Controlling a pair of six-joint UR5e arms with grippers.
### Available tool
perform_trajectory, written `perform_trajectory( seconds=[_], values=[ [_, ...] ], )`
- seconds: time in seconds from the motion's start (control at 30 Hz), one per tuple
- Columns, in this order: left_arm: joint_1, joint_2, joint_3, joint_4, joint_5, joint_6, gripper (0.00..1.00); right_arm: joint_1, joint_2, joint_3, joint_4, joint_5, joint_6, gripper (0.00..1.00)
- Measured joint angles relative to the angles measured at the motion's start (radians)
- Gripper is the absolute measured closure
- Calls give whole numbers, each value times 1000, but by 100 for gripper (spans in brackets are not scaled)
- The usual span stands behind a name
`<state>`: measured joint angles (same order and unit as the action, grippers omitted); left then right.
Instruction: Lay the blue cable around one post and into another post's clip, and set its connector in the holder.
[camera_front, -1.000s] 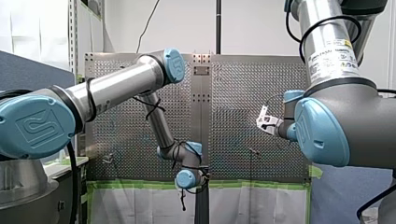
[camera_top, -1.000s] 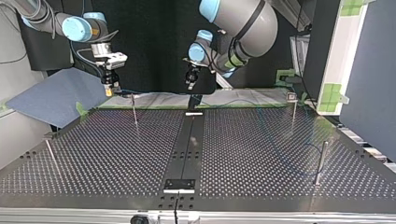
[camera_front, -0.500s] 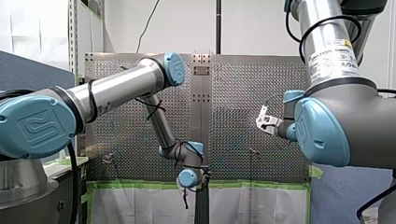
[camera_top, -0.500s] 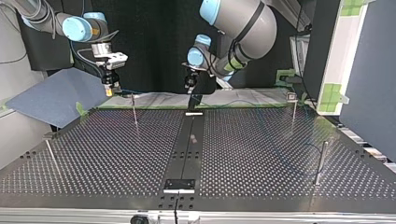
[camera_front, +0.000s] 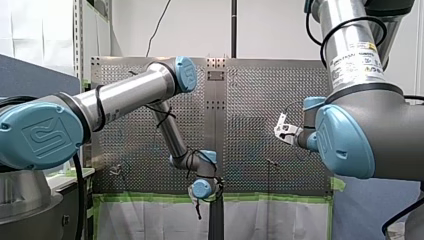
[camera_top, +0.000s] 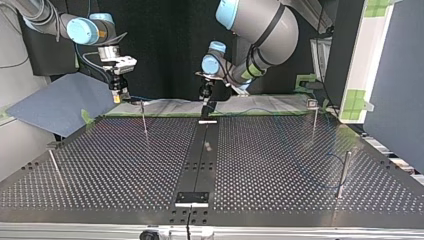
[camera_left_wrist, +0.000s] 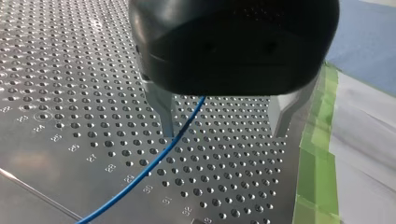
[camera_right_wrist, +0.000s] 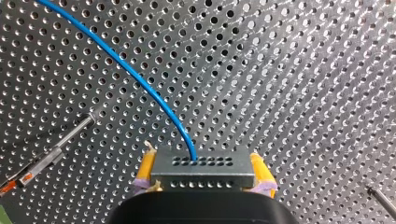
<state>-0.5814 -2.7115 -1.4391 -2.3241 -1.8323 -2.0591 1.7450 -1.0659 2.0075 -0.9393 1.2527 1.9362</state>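
Our right tool (camera_right_wrist: 202, 164) is clamped on the connector (camera_right_wrist: 205, 176), and the cable (camera_left_wrist: 154, 163) runs between our left tool (camera_left_wrist: 223, 131) fingers, which are parted, close beside one.

Left hand (camera_left_wrist: 225, 127) spread, right hand (camera_right_wrist: 202, 164) clamped.

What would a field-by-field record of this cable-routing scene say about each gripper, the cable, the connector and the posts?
left gripper: open; the blue cable runs between its metal fingers, ungripped
right gripper: yellow pads shut on the connector
blue cable: leaves the connector and curves away over the perforated table
connector: grey block, held off the table
posts: four upright in the top view
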Motion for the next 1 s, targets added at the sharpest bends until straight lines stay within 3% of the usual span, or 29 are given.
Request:
perform_trajectory(
  seconds=[0.53,0.6,0.67,0.7,0.73,0.77,0.8,0.87,0.9,0.93,0.97,1.0],
  values=[
    [-3,-1,30,18,9,40,2,6,1,0,-5,-2,0,100],
    [-3,-1,34,18,9,43,7,6,1,0,-5,-2,0,100],
    [-1,-1,41,13,7,52,30,6,1,0,-5,-2,0,100],
    [-1,-1,43,9,4,58,30,6,1,0,-5,-2,0,100],
    [0,-1,45,3,-2,68,39,6,2,0,-5,-2,0,100],
    [0,-1,46,0,-6,75,55,6,2,0,-5,-2,0,100],
    [1,-1,47,-2,-9,83,55,6,2,0,-5,-2,0,100],
    [1,-1,48,-3,-12,98,76,6,1,0,-6,-2,0,100],
    [1,-1,48,-3,-12,102,76,6,1,0,-6,-2,0,100],
    [1,-1,48,-1,-11,105,91,6,1,0,-6,-2,0,100],
    [1,-1,48,1,-9,107,99,6,2,0,-5,-2,0,100],
    [0,-1,48,3,-7,109,99,6,1,0,-5,-2,0,100]
  ],
)
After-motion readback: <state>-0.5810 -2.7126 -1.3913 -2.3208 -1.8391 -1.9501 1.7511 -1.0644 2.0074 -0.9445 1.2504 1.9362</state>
